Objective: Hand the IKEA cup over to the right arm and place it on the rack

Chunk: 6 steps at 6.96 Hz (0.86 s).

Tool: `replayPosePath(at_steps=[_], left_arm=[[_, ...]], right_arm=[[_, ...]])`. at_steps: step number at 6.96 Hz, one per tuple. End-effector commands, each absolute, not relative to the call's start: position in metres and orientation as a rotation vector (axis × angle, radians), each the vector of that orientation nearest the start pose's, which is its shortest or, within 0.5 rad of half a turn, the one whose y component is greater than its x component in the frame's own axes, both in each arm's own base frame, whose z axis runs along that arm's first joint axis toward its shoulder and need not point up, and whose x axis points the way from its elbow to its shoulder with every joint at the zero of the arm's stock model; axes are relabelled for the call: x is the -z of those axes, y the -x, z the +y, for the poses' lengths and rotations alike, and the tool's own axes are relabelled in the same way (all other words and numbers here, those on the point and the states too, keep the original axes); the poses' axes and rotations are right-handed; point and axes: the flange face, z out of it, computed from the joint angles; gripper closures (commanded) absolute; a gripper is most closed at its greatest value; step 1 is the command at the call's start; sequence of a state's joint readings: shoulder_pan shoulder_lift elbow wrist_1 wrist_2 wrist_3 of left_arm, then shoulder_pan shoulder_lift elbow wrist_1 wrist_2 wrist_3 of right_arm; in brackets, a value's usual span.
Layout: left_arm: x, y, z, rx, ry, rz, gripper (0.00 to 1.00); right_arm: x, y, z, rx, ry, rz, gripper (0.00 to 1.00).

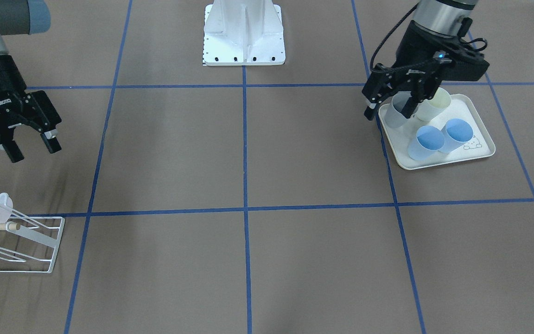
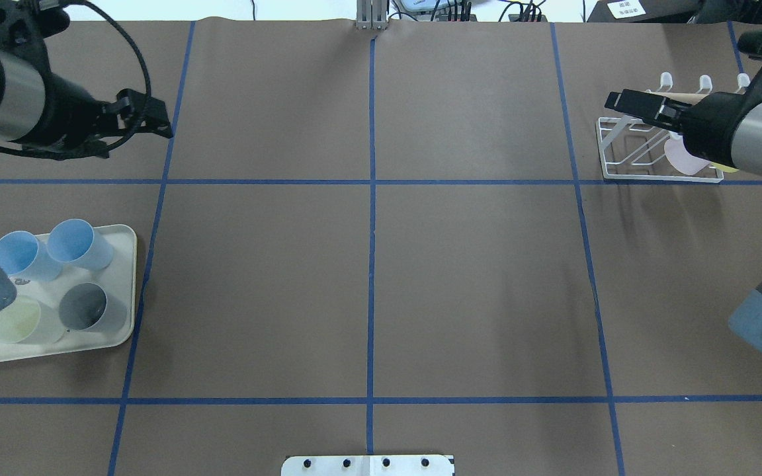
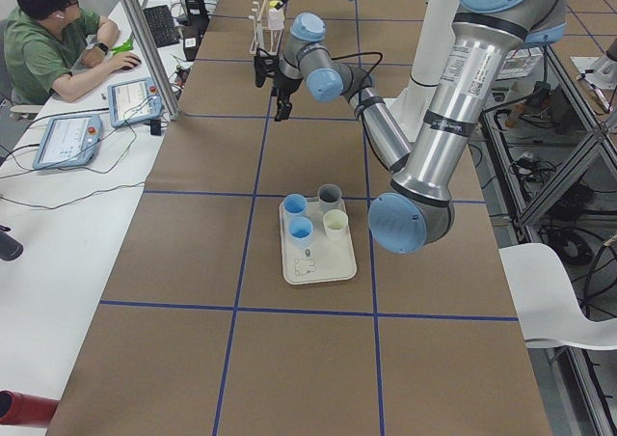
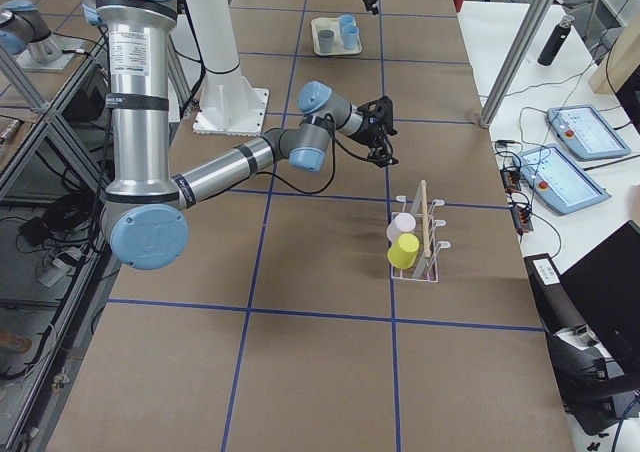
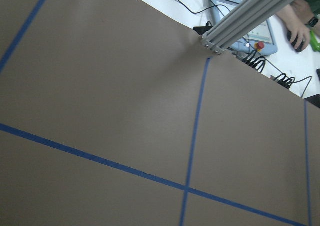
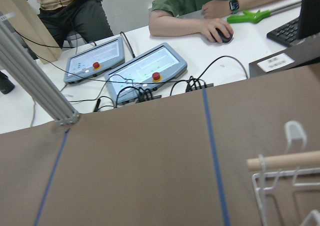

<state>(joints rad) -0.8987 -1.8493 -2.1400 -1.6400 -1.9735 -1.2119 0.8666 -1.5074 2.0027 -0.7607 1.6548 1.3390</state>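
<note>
Several cups stand upright on a cream rabbit-print tray [image 1: 478,149]: a grey cup [image 1: 394,117], a pale yellow cup [image 1: 435,105] and two blue cups [image 1: 426,143]. The tray also shows in the overhead view [image 2: 126,281]. My left gripper [image 1: 387,111] is open and empty, raised well above the table near the tray; its wrist view shows table paper and part of the side desk. My right gripper [image 1: 31,147] is open and empty, raised beside the white wire rack [image 1: 40,246]. The rack [image 2: 645,162] holds a pink cup [image 2: 685,158] and a yellow cup [image 4: 404,250].
The robot's white base plate [image 1: 244,46] sits at the table's middle near edge. Blue tape lines divide the brown table cover. Operators sit at a side desk with tablets [image 6: 145,68] beyond the table's far edge.
</note>
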Motion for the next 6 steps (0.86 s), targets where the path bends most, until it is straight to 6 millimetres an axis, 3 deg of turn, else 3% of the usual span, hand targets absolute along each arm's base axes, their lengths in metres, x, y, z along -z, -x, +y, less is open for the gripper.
replayPosePath(at_steps=[1, 3, 5, 6], left_arm=[[-0.353, -0.21, -0.42, 0.161, -0.117, 0.829, 0.0], [-0.415, -0.184, -0.38, 0.072, -0.037, 0.772, 0.0], [-0.474, -0.166, -0.351, 0.046, -0.006, 0.777, 0.0], [-0.496, -0.166, -0.346, 0.046, 0.023, 0.798, 0.0]], right_arm=[[-0.266, 0.273, -0.449, -0.542, -0.463, -1.38, 0.0], [-0.232, 0.312, -0.436, -0.546, -0.382, -1.473, 0.0], [-0.225, 0.349, -0.412, -0.551, -0.396, -1.484, 0.0], [-0.221, 0.354, -0.408, -0.549, -0.397, -1.493, 0.0]])
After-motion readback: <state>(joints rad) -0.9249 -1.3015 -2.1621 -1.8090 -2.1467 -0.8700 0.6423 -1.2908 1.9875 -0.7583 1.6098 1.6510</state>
